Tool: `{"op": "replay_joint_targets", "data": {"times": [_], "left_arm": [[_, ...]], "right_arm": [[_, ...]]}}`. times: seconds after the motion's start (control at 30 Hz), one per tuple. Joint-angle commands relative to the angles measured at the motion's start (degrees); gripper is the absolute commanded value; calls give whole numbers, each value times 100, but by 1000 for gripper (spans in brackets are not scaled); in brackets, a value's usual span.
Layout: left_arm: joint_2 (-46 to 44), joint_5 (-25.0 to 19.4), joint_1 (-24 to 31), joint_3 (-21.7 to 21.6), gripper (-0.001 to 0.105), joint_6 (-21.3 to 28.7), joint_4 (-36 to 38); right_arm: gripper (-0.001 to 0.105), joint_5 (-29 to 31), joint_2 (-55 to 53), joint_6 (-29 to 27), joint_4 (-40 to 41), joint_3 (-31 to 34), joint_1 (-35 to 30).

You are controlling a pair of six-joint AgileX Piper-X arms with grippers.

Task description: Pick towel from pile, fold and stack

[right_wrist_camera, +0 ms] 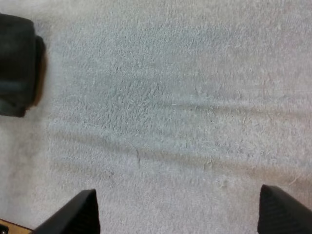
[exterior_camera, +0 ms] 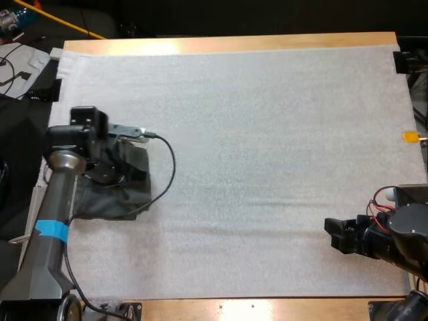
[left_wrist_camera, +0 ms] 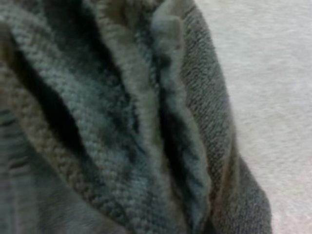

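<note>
A crumpled dark grey-green towel [exterior_camera: 130,194] lies at the left side of the white mat. My left gripper [exterior_camera: 109,168] points straight down into it, its tip buried among the cloth. In the left wrist view the towel's thick folds [left_wrist_camera: 122,122] sit very close, with bare mat beside them. My right gripper [exterior_camera: 336,234] hovers low over the mat near the right front, far from the towel. It is open, its two fingertips [right_wrist_camera: 87,209] wide apart over bare mat [right_wrist_camera: 170,107]. The towel [right_wrist_camera: 17,63] shows as a dark lump far to its left.
The white mat [exterior_camera: 254,134] covers most of the wooden table [exterior_camera: 227,44] and has shallow wrinkles across its middle. Cables and small items [exterior_camera: 17,57] lie off the table's far left corner.
</note>
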Motion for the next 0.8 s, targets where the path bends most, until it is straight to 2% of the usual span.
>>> {"op": "replay_joint_targets", "data": {"times": [0.0, 0.07, 0.27, 0.57, 0.6, 0.67, 0.7, 0.77], "left_arm": [[-94, -84, 312, -27, 0, 75, 25], [-69, -137, 245, -17, 0, 78, 24], [-68, -370, 549, -11, 0, 91, 18], [-64, -803, 505, -9, 2, 138, -19], [-35, -885, 498, -3, 6, 137, -33], [-32, -1145, 473, -5, 28, 107, -70], [-17, -1352, 475, -6, 47, 68, -86], [-23, -1185, 500, -23, 44, 91, -33]], "right_arm": [[65, -9, 13, -7, 12, -20, 31], [65, -17, -26, 0, 23, -10, 0], [65, -252, -10, 26, -19, -17, 5], [66, -354, 10, 55, -21, -26, 14], [66, -362, 4, 55, -37, -21, 13], [65, -395, -6, 49, -32, -26, 23], [65, -453, 4, 58, -55, -25, 23], [65, -368, 4, 10, 15, -22, -1]]}}
